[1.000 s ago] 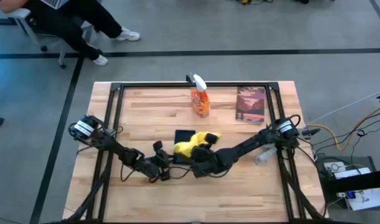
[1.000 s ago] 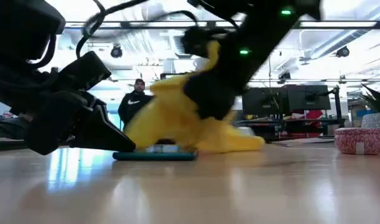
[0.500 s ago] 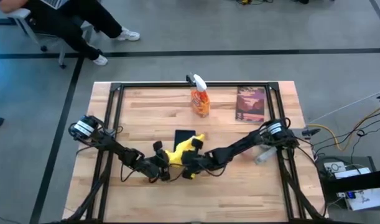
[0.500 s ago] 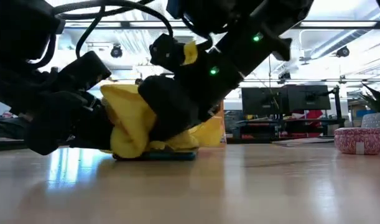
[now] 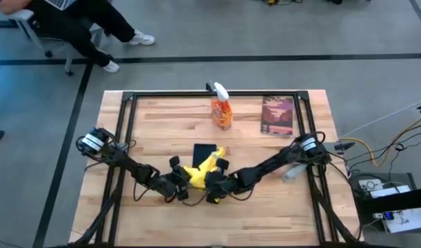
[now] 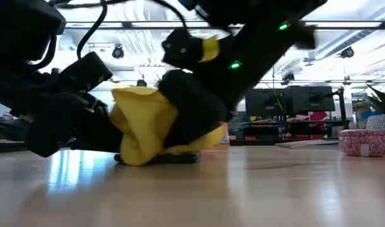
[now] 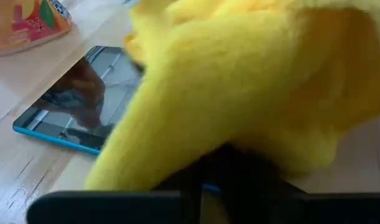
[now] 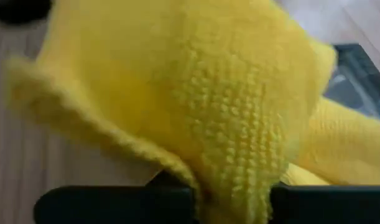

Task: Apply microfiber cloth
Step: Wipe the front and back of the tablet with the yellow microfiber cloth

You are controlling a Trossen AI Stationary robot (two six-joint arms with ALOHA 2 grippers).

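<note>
The yellow microfiber cloth (image 5: 198,170) lies bunched over the near end of the black tablet (image 5: 204,149), which lies flat on the table. My right gripper (image 5: 211,186) comes in from the right, low over the table, and is shut on the cloth (image 6: 142,123). My left gripper (image 5: 178,187) is low at the tablet's near left, just beside the cloth. In the left wrist view, the cloth (image 7: 239,81) hides most of what is ahead, and the tablet's screen (image 7: 84,99) shows beside it. The cloth (image 8: 196,93) fills the right wrist view. My right gripper holds a bunched mass of the cloth (image 6: 155,129), several layers, coming at it slanting from the right and above. The cloth itself hides the fingers. The bundle's underside rests on the tablet's near end (image 6: 183,158) and on the table.
An orange spray bottle (image 5: 222,110) with a white trigger stands behind the tablet. A dark book (image 5: 278,116) lies at the far right. A black frame (image 5: 127,138) runs round the tabletop. A person sits beyond the table's far left corner.
My right gripper has swept the cloth down and toward the table's left and near edges, across the tablet. The cloth, held higher and spread to the right a second ago, is now bunched low on the tablet's near end beside my left gripper.
</note>
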